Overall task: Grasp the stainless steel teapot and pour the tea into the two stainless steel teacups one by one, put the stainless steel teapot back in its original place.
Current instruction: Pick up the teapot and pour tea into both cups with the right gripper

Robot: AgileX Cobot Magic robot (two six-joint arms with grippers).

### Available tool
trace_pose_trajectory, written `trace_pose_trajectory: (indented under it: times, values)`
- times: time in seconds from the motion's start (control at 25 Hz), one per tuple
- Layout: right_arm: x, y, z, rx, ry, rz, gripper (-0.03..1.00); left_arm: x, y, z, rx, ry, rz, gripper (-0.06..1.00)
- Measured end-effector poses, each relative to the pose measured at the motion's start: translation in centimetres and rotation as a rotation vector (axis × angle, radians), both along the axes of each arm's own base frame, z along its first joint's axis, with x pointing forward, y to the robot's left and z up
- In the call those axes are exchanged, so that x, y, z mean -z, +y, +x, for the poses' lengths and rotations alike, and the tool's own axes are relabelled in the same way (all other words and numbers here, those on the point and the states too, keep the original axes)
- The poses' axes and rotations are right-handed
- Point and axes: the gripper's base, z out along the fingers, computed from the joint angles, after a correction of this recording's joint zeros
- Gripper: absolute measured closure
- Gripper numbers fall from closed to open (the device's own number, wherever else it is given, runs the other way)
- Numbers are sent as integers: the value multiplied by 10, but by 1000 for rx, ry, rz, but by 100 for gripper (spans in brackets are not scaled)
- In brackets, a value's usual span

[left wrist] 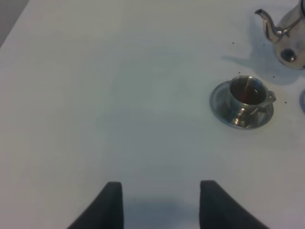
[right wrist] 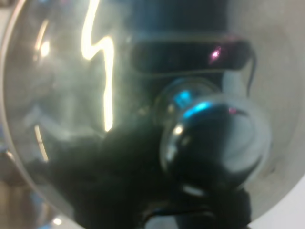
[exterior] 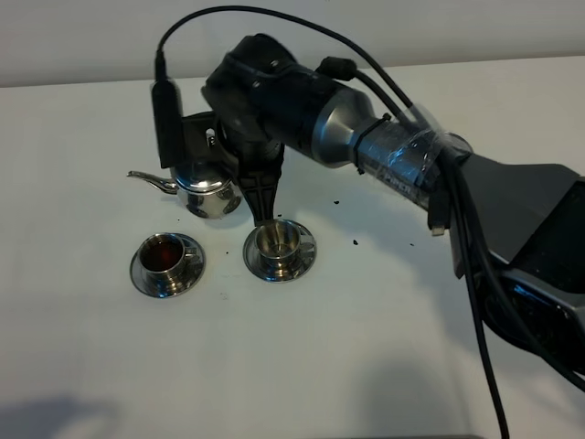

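Observation:
The stainless steel teapot (exterior: 206,190) stands roughly upright behind the cups, its thin spout pointing left. My right gripper (exterior: 260,203) reaches across from the right and is shut at the pot's handle side. The handle itself is hidden by the fingers. The right wrist view is filled by the teapot lid (right wrist: 86,105) and its knob (right wrist: 214,143). The left teacup (exterior: 167,255) holds dark tea. The right teacup (exterior: 277,241) sits just below the gripper. My left gripper (left wrist: 161,206) is open over bare table, far from the teacup (left wrist: 246,93) and teapot (left wrist: 288,40). The original place is hidden.
Each cup rests on a round steel saucer (exterior: 139,274). A few dark specks (exterior: 355,242) lie on the white table right of the cups. The right arm's black cables (exterior: 471,274) hang along its right side.

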Motion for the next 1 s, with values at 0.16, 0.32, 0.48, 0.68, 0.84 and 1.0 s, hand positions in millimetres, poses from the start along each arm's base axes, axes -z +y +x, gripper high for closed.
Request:
trace_pose_trajectory:
  times: [0.16, 0.32, 0.48, 0.68, 0.84, 1.0]
  values:
    - [9, 1, 0, 29, 63, 32, 79, 0, 0, 0, 0, 0, 0, 54]
    - [22, 2, 0, 35, 93, 18, 79, 0, 0, 0, 0, 0, 0, 54]
    - [20, 1, 1, 41, 98, 3, 79, 0, 0, 0, 0, 0, 0, 54]
    - [-4, -2, 2, 45, 81, -21, 79, 0, 0, 0, 0, 0, 0, 54]
    - [-23, -3, 4, 39, 39, -14, 79, 0, 0, 0, 1, 1, 2, 54]
    - [-39, -7, 1, 40, 21, 4, 79, 0, 0, 0, 1, 0, 2, 54]
